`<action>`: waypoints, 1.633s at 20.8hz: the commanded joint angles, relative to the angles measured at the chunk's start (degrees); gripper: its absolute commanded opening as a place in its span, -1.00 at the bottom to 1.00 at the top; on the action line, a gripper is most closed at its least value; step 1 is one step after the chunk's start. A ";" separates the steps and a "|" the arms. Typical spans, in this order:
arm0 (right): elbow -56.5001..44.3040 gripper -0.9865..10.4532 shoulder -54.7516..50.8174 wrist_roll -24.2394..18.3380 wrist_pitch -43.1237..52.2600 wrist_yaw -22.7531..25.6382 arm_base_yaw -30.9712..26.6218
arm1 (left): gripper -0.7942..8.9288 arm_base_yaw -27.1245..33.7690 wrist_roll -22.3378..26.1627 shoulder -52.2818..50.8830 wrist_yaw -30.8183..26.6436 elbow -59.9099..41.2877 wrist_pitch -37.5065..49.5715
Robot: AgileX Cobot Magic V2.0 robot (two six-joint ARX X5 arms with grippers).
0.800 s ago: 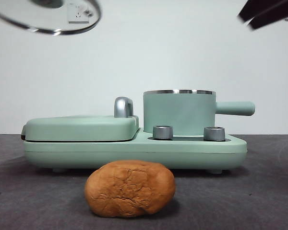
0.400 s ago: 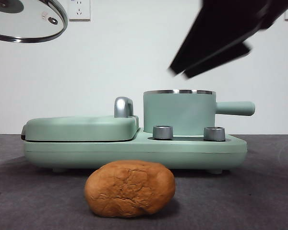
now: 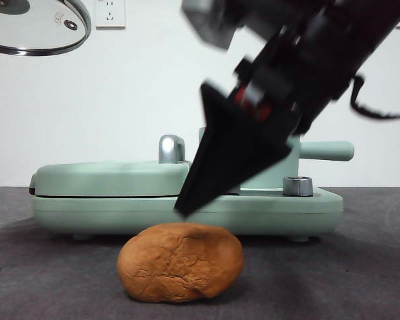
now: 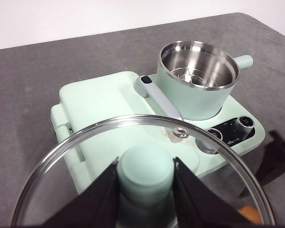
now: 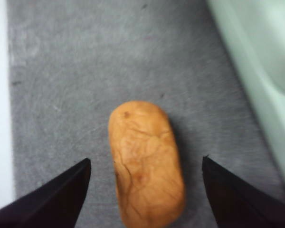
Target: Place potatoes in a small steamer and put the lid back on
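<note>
The potato (image 3: pixel 180 261) lies on the grey table in front of the appliance; it also shows in the right wrist view (image 5: pixel 146 166). My right gripper (image 3: pixel 183 208) (image 5: pixel 146 160) is open, its jaws straddling the potato just above it, apart from it. The mint-green steamer pot (image 3: pixel 277 175) (image 4: pixel 190 97) stands open on the appliance's right side, empty, and is partly hidden by the right arm in the front view. My left gripper (image 4: pixel 145 166) is shut on the knob of the glass lid (image 4: pixel 109 142) and holds it high at the left (image 3: pixel 33 27).
The flat hinged grill plate (image 3: pixel 113 179) (image 4: pixel 104 102) fills the appliance's left half. Two steel control knobs (image 3: pixel 297 186) sit on its front ledge. The pot's straight handle (image 3: pixel 327 151) sticks out to the right. A wall socket (image 3: pixel 109 12) is behind.
The right arm has swung down from the top right to just above the potato, covering much of the pot. The lid shifted left early on, then stayed still.
</note>
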 commanded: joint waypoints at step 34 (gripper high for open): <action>36.41 -0.47 -6.71 21.35 -42.69 7.76 -9.92 | -0.81 -0.09 1.33 -0.11 0.02 0.79 1.62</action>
